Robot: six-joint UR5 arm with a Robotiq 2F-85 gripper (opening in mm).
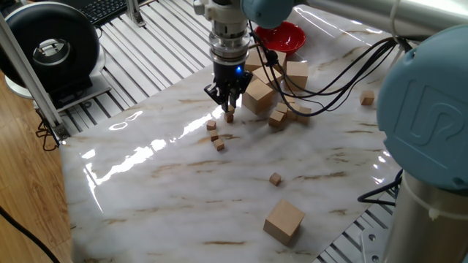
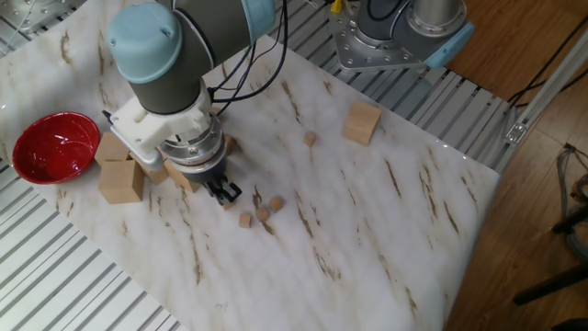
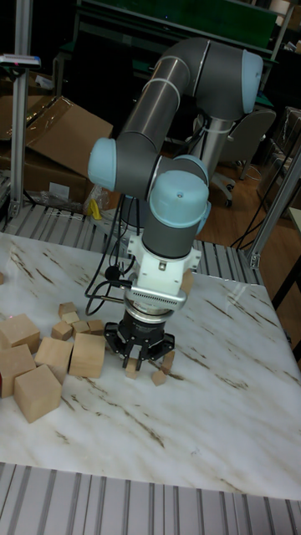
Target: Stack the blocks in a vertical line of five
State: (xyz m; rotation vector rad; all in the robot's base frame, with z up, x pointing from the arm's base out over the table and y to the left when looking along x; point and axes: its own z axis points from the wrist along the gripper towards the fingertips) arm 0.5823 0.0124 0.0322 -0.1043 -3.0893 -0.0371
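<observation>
My gripper (image 1: 229, 109) points straight down at the table, its fingertips drawn together on one tiny light-wood block (image 1: 229, 116) that sits on top of another tiny block. The same gripper (image 2: 225, 193) hides that block in the other fixed view; in the tall view the gripper (image 3: 138, 361) has the block (image 3: 131, 373) at its tips. Three more tiny blocks (image 1: 211, 125) (image 1: 214, 135) (image 1: 219, 145) lie in a short row just in front of it, seen again as tiny blocks (image 2: 245, 220) (image 2: 263, 213) (image 2: 277, 202). Another tiny block (image 1: 275, 178) lies alone farther out.
Large wooden cubes (image 1: 257, 96) (image 1: 296, 75) and medium cubes (image 1: 276, 117) crowd right behind the gripper, beside a red bowl (image 1: 284, 36). One large cube (image 1: 284, 221) stands near the front edge, and a medium cube (image 1: 367, 97) lies far right. Arm cables hang over the cubes.
</observation>
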